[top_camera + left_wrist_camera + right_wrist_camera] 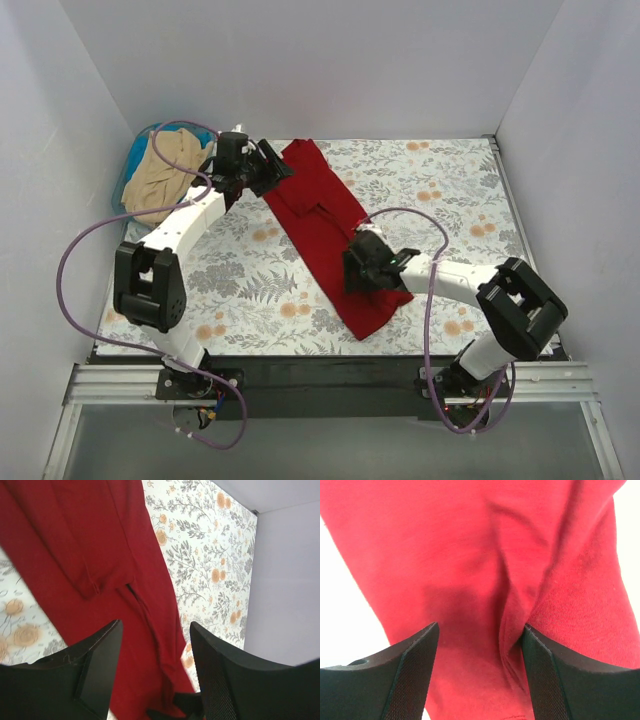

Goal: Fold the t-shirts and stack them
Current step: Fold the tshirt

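1. Dark red cloth is the centre of it all: the dark red t-shirt [322, 230] lies flat on the floral counter [460, 190] as a long, narrow strip with a sleeve turned inward. It runs diagonally from far left to near right. That shape suggests the lengthwise folds are made and a crosswise fold is what remains.
2. The left gripper [268, 172] hangs at the left edge of the shirt's far end. Its jaws are spread and released, with nothing pinched. Its wrist view shows red cloth below the gap.
3. The right gripper [372, 275] sits low over the shirt's near half, short of its near end. Its jaws are apart and straddle a raised crease without clamping it.
4. With one gripper toward each end of the shirt, the arms look placed to take hold and bring one end over the other.
5. The beige t-shirt [165, 175] is bunched in the blue basket [135, 158], left of the red shirt's far end. It is unfolded and probably waits its turn.
6. A loose grasp on the red shirt could let the tucked sleeve slide out.
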You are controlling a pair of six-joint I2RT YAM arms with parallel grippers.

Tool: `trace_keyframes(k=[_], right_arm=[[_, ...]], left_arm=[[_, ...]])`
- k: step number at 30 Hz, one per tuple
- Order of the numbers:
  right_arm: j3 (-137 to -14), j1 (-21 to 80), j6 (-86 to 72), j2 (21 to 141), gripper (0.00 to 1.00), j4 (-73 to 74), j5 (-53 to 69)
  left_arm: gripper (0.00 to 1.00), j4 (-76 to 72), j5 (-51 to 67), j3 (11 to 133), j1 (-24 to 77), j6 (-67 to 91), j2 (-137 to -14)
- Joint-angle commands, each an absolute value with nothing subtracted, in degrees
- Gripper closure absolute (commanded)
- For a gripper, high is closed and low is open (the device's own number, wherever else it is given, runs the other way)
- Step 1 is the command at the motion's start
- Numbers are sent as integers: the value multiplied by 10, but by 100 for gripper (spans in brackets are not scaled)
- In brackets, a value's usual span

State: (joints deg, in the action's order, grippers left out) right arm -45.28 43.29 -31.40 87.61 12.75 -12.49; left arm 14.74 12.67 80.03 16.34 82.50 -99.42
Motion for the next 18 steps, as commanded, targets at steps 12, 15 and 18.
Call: trace_keyframes(k=[12, 15, 18], right_arm=[[-612, 675, -520, 984, 25, 216, -112], [-578, 676, -518, 929, 24, 222, -129], [-521, 675, -528, 861, 21, 223, -163]], left_arm=[[48, 274, 71, 636, 163, 827, -807], [50, 278, 72, 577, 163, 842, -753], [53, 293, 73, 527, 163, 855, -709]])
